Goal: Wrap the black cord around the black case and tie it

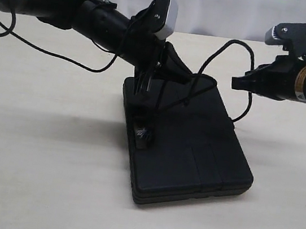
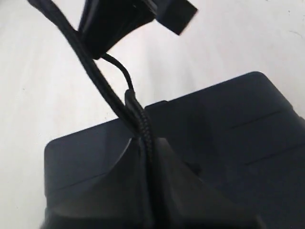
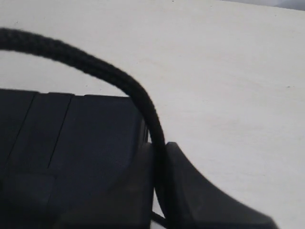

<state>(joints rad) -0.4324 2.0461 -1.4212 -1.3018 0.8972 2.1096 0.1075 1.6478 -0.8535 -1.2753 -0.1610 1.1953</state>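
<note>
Flat on the pale desk (image 1: 36, 178), the matte, ribbed rectangular black case (image 1: 194, 149) runs its long axis from the far side toward the near right in the exterior view. Above it arcs the braided black cord (image 1: 227, 42), with the left pincer (image 2: 145, 144) and the right pincer (image 3: 158, 149) both clamped on it.

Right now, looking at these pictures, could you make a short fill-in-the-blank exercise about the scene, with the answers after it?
1. The left gripper and the right gripper are both ____ on the black cord.
2. The black case lies flat on the ____.
3. In the exterior view, the cord arches up from the case toward the ____ gripper.
Missing words: shut; table; right.
</note>
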